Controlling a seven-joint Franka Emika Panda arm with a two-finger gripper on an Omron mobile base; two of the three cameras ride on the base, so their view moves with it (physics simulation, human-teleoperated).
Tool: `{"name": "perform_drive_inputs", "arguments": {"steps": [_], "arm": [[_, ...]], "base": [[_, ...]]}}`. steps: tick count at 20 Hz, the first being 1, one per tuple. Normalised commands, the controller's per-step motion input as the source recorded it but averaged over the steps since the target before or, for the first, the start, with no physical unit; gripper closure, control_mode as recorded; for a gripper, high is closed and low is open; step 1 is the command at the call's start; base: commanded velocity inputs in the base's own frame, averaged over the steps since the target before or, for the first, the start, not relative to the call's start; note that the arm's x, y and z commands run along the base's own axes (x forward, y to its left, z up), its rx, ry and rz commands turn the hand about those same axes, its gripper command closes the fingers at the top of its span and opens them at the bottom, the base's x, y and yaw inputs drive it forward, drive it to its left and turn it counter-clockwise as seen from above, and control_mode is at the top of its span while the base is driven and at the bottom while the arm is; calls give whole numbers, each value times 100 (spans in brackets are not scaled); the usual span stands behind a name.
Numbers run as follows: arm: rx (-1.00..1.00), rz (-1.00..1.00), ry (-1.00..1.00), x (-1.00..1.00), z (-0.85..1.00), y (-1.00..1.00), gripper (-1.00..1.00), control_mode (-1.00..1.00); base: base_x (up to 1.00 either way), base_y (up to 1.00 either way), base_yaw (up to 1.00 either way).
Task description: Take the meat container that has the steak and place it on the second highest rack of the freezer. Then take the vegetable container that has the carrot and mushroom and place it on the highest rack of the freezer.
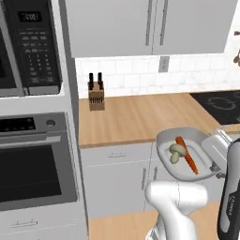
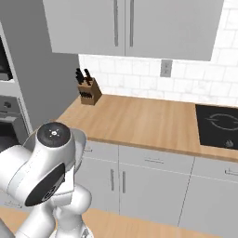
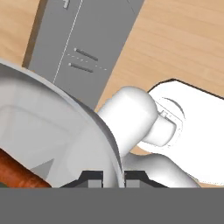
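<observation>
A home kitchen, computer-rendered.

A wooden counter runs over grey base cabinets beneath grey wall cabinets and a white tiled backsplash. A knife block stands on the counter, a black cooktop is set into it, and a built-in oven sits below a microwave.

The vegetable container is in the air in front of the counter, roughly level with its front edge. The carrot and the mushroom lie in it, mushroom left of carrot. The knife block stands on the counter at the back left. The cooktop is at the right, and the oven is left of the counter.
</observation>
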Motion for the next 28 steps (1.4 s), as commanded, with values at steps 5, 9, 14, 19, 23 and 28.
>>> {"name": "perform_drive_inputs", "arguments": {"steps": [5,9,14,19,23,28], "arm": [[0,0,0,0,0,0,100,100],[0,0,0,0,0,0,100,100],[0,0,0,0,0,0,100,100],[0,0,0,0,0,0,100,100],[0,0,0,0,0,0,100,100],[0,0,0,0,0,0,100,100]], "base": [[-50,100,9],[-14,100,7],[13,100,0],[7,100,0],[-1,100,10],[0,100,13]]}}
